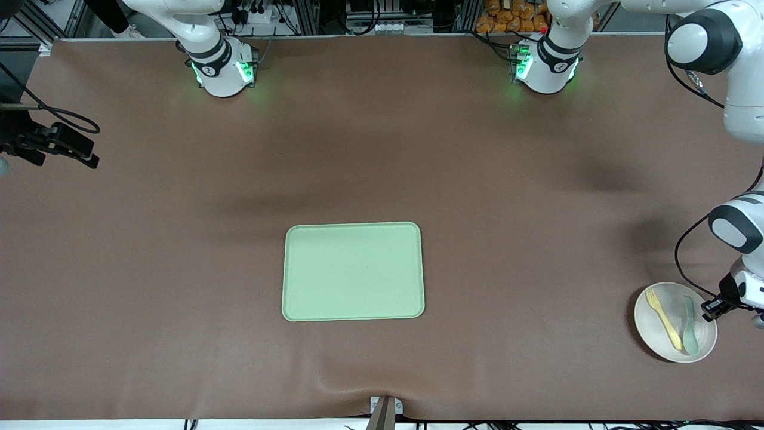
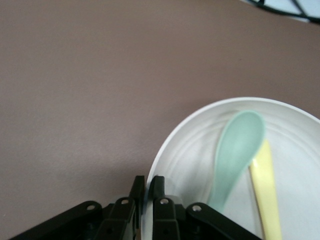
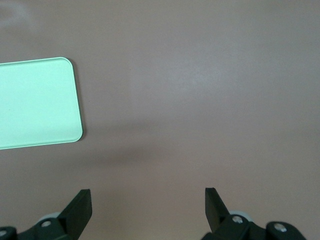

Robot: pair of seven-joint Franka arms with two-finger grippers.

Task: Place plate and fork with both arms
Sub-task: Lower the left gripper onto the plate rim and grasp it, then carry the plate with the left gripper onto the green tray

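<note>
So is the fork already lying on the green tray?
No, the fork lies in the plate beside the spoon; the tray holds nothing.

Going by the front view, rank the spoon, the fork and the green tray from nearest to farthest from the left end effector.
The left end effector is shut on the plate rim at the left arm's end of the table.
1. Spoon: in the plate, on the side next to the end effector.
2. Fork: in the plate, beside the spoon, toward the tray.
3. Tray: mid-table, well apart from the plate.
</note>
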